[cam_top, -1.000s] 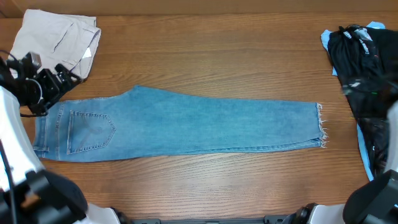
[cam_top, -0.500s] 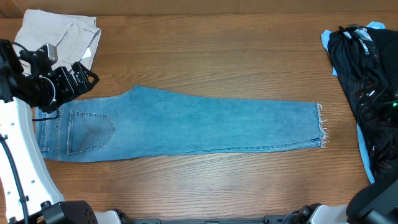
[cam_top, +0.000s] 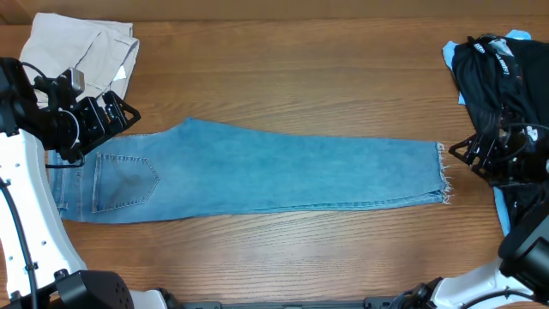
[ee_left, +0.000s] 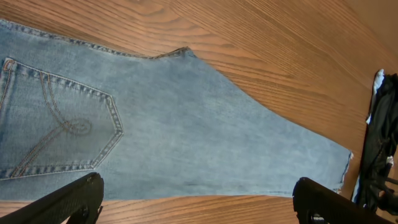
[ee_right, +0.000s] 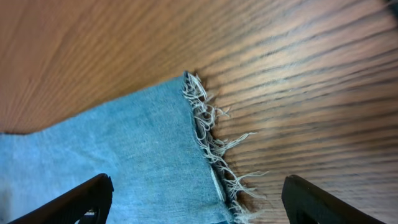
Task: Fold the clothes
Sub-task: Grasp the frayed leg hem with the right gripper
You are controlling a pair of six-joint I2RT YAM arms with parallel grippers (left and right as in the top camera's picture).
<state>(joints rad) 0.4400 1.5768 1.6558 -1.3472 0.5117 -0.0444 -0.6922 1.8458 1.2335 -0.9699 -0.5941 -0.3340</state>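
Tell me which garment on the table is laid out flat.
The light blue jeans, stretched out full length in the middle; the beige garment and the black garment lie bunched at either side.

jeans (cam_top: 257,172) waistband partly hidden under left arm (cam_top: 21,172), dark clothes pile (cam_top: 491,73) cut by right edge

Light blue jeans (cam_top: 257,172), apparently tan-stitched

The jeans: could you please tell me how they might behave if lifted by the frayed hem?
The jeans lie flat and limp, so they would probably drape, not hold shape. The long denim legs look heavy, so the waist end would likely drag on the table.
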